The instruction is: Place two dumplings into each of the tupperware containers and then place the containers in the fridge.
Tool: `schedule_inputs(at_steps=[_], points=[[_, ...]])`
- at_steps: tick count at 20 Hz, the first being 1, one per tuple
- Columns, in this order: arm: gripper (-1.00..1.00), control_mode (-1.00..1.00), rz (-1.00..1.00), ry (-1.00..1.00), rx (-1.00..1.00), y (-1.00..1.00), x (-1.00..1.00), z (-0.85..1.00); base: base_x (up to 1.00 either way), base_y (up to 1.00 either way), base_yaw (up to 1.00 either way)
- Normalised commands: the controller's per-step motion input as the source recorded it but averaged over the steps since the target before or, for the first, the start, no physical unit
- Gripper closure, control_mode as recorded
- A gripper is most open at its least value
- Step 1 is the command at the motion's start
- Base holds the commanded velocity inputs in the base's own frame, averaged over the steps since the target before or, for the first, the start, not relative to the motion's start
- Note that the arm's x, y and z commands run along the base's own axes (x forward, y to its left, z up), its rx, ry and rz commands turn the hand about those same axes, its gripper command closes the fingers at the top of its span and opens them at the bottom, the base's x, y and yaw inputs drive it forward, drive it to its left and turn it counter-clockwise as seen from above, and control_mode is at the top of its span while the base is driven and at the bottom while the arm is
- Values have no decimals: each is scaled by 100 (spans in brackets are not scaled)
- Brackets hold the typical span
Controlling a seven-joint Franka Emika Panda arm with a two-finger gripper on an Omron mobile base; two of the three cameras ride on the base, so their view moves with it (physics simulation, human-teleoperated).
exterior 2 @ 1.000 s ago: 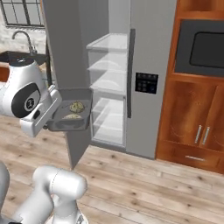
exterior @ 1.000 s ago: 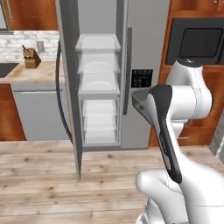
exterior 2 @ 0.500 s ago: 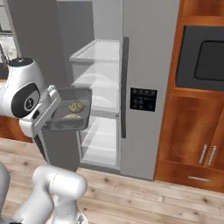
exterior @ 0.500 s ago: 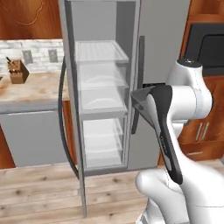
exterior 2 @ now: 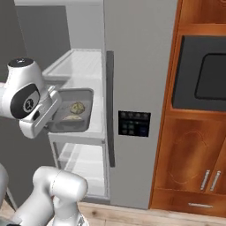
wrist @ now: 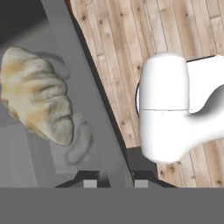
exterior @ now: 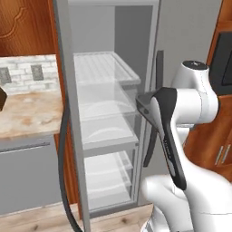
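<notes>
While the tool (wrist: 112, 180) stays out of the talk, look at its grip: clamped on the rim of the container (exterior 2: 70, 115), which hangs level at the mouth of the open fridge (exterior 2: 132, 66); a dumpling (wrist: 39, 100) sits inside at ten o'clock from the tips; the smart play is to keep it flat, clear the door edge, slide over a shelf (exterior: 102, 68), then lower before letting go.

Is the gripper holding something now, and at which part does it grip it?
Yes. The gripper is shut on the rim of the dark grey container, a fingertip either side of its wall, with dumplings inside.
</notes>
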Motion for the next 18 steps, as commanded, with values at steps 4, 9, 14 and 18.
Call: schedule_inputs(at_steps=[4,9,14,18], points=[[100,100,0,0,0,0,0,0,54,0,-1],[100,100,0,0,0,0,0,0,49,2,-1],[100,100,0,0,0,0,0,0,28,14,-1],[100,100,0,0,0,0,0,0,6,30,0]])
